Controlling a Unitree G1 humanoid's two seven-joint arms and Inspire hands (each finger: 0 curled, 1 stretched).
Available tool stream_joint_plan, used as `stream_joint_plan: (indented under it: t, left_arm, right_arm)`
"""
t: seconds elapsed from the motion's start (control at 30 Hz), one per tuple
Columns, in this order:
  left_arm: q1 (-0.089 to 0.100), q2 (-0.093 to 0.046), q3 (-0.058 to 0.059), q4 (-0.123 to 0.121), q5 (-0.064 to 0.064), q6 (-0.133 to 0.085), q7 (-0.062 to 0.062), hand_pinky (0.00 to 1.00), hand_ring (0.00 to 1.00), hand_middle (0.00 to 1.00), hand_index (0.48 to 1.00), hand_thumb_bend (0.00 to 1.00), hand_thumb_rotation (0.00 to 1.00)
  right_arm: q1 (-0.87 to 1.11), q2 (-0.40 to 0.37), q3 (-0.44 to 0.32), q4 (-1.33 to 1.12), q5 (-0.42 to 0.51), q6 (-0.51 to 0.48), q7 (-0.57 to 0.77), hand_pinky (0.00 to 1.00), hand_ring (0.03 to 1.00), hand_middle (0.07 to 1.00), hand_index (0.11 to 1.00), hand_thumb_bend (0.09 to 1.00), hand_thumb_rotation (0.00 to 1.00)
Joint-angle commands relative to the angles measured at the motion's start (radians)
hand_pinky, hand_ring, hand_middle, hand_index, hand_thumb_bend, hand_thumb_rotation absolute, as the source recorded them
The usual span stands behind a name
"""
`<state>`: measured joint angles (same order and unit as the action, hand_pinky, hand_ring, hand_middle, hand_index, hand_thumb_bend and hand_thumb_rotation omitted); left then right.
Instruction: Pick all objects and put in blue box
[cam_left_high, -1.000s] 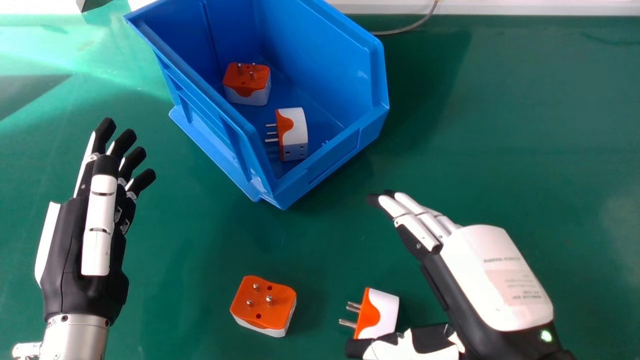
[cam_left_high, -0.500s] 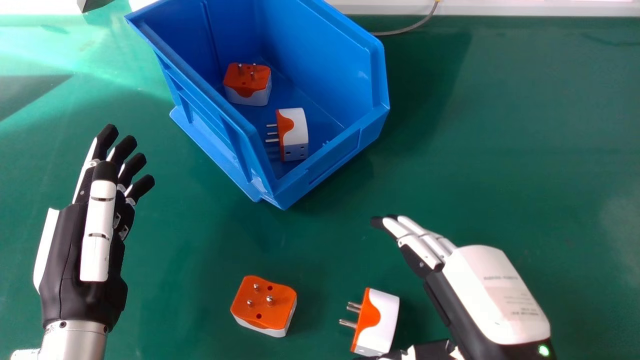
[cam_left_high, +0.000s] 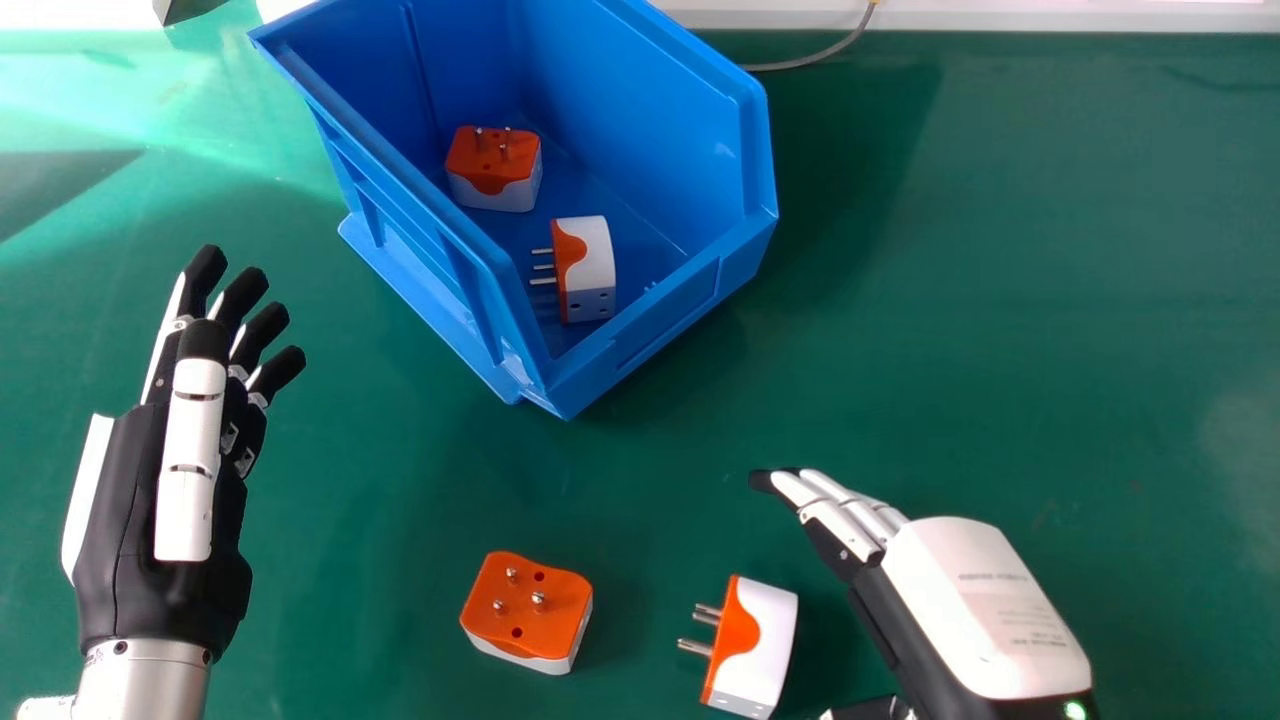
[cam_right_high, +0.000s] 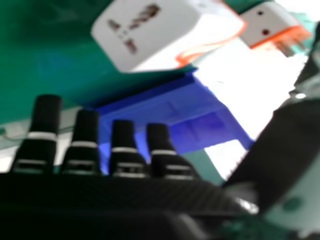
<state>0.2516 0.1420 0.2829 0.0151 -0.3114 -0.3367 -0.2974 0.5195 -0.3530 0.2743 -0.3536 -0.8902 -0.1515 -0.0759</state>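
Adapters (cam_left_high: 762, 645) orange and white, metal pins sticking out.

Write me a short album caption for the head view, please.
Two orange-and-white plugs sit inside a blue box while two more adapters wait on the green table.

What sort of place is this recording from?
Likely a workbench in a lab or workshop, though the room itself can't be seen: a green work surface, a blue parts bin and multi-pin plug adapters.
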Motion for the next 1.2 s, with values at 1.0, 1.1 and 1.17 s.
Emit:
stream_joint_plan:
  t: [1.0,1.1,1.17]
  left_arm:
    - [-0.023,0.021,0.007,-0.020,0.024,-0.011,0.004,0.90,0.94,0.96,0.975,0.53,0.90]
    - [-0.025,0.023,0.007,-0.020,0.027,-0.011,0.005,0.91,0.94,0.96,0.975,0.53,0.90]
    - [-0.025,0.024,0.007,-0.023,0.025,-0.008,0.006,0.91,0.94,0.96,0.976,0.54,0.90]
  right_arm:
    - [-0.089,0.015,0.088,0.088,-0.147,0.141,-0.025,0.71,0.819,0.863,0.843,0.779,0.34]
    - [-0.094,0.018,0.096,0.083,-0.161,0.167,-0.001,0.71,0.819,0.861,0.842,0.777,0.34]
    - [-0.097,0.020,0.103,0.078,-0.167,0.185,0.011,0.71,0.821,0.860,0.843,0.772,0.35]
